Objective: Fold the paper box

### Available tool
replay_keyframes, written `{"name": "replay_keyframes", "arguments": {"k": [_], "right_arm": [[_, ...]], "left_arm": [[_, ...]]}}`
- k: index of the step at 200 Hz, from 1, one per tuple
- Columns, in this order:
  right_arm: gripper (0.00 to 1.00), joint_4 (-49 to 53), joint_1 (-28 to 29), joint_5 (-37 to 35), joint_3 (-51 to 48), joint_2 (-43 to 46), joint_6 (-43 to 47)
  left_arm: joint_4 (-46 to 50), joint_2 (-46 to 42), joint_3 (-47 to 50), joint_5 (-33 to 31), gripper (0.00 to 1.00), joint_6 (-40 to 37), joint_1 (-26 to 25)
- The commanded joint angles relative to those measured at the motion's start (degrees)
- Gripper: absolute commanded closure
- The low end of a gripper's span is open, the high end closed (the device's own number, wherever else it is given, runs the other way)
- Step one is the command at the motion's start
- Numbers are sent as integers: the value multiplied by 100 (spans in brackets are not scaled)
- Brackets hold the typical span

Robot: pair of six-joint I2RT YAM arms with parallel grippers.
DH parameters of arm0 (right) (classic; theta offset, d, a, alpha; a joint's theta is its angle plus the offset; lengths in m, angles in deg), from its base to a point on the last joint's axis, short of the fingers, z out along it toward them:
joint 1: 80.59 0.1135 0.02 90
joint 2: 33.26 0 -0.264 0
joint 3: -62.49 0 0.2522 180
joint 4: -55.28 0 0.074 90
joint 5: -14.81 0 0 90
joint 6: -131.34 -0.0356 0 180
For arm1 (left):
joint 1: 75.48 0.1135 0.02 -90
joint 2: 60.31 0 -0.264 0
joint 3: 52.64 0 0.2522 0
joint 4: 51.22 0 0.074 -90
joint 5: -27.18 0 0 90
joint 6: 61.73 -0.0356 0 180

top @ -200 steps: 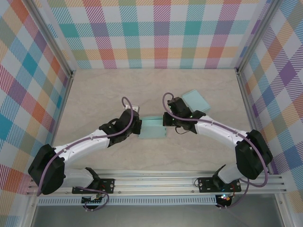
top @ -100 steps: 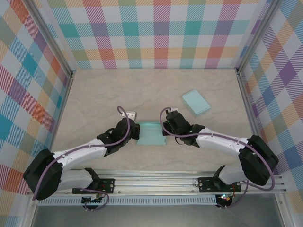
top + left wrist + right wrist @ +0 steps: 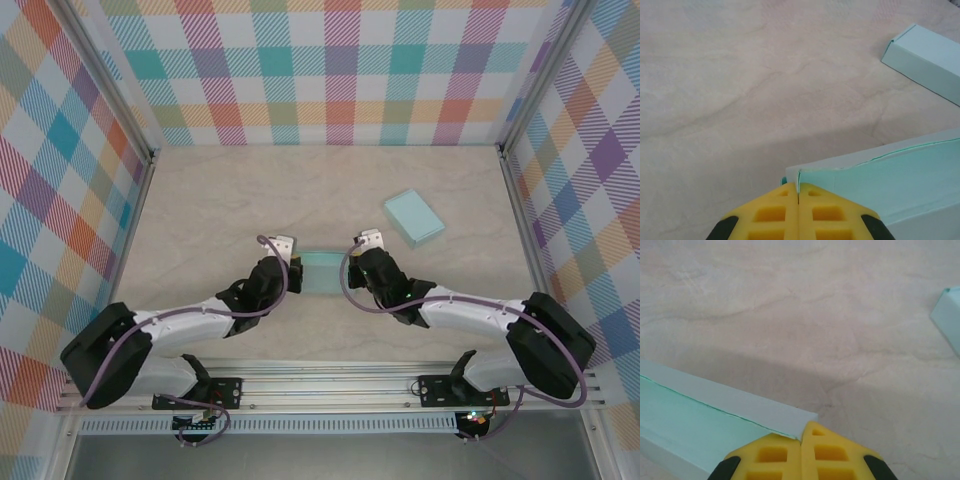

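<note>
Pale teal card forms the paper box (image 3: 322, 272), which lies at the centre of the table (image 3: 220, 200), directly between the two arms, with its open top facing up. Left gripper (image 3: 798, 192) has its yellow fingers (image 3: 770, 212) pressed together on the thin wall at the box's left end, and right gripper (image 3: 801, 437) is clamped likewise on the corner edge at the right end. One second, closed teal box (image 3: 414, 217) rests well apart, toward the far right of the table.
</note>
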Motion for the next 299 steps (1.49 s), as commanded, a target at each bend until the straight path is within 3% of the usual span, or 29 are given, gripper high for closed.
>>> {"name": "replay_keyframes", "arguments": {"k": [1, 36, 92, 125, 157, 191, 216, 241, 299], "right_arm": [[100, -1585, -46, -13, -89, -213, 739], [100, -2703, -219, -15, -67, -726, 1406], [100, -3052, -273, -53, -220, -1175, 1277], [100, -2927, -273, -229, -292, -1211, 1174], [100, -2869, -273, -388, -325, -1240, 1165], [100, -2565, -273, -442, -196, -1222, 1163], [100, -2500, -271, -438, -181, -1218, 1150], [98, -2440, -273, -438, -166, -1221, 1147], [93, -2191, -274, -413, -137, -1095, 1136]], "left_arm": [[-1127, 499, -267, -139, 100, -650, -70], [-1818, 1155, -507, -139, 100, -939, -9], [-1456, 1302, -388, -79, 100, -464, 7], [-799, 888, -318, 91, 74, -149, 2], [-232, 416, -381, 152, 42, 248, -4], [497, -143, -618, 196, 20, 647, 0], [1473, -421, -975, -185, 6, 1264, 46], [2305, -391, -1399, 36, 4, 1971, 411], [2235, 444, -1741, 894, 14, 2192, 852]]}}
